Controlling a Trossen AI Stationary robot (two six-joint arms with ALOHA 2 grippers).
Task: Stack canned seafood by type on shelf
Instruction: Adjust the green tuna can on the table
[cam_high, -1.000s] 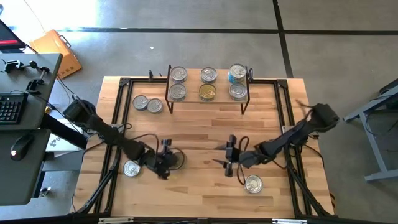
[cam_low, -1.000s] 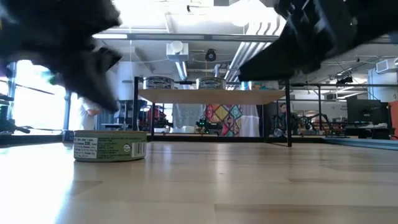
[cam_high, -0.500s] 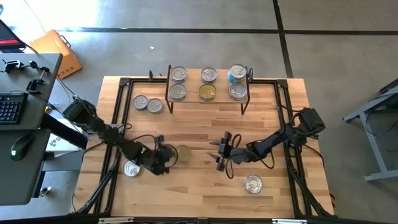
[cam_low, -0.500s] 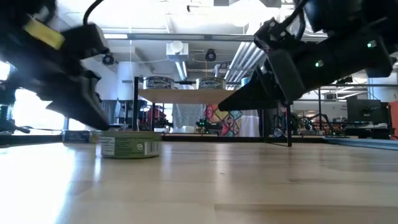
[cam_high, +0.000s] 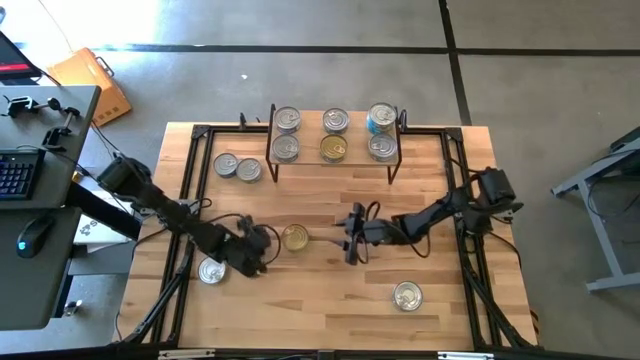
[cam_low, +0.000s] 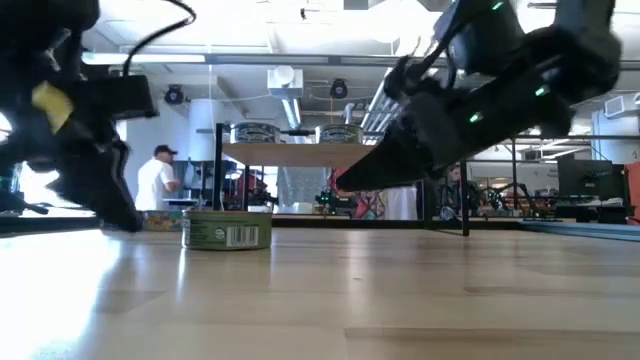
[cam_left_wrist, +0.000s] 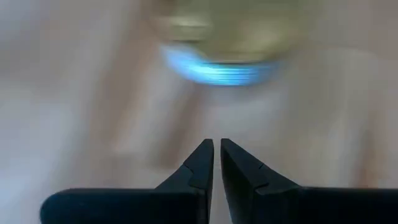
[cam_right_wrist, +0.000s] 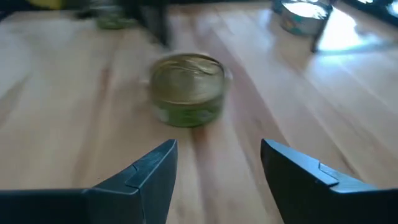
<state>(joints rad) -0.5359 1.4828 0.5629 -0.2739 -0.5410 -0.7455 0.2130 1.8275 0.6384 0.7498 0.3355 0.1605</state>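
Two pincers flank gold tin (cam_high: 295, 238), left pincer (cam_high: 265, 243) closed empty, right pincer (cam_right_wrist: 214, 171) spread, low view shows green label.

No words can be read; the tin (cam_low: 227, 229) on the worktop (cam_low: 400, 290) bears only a barcode and tiny, illegible print.

Blurred tin (cam_left_wrist: 221, 46) in left wrist view, label unreadable
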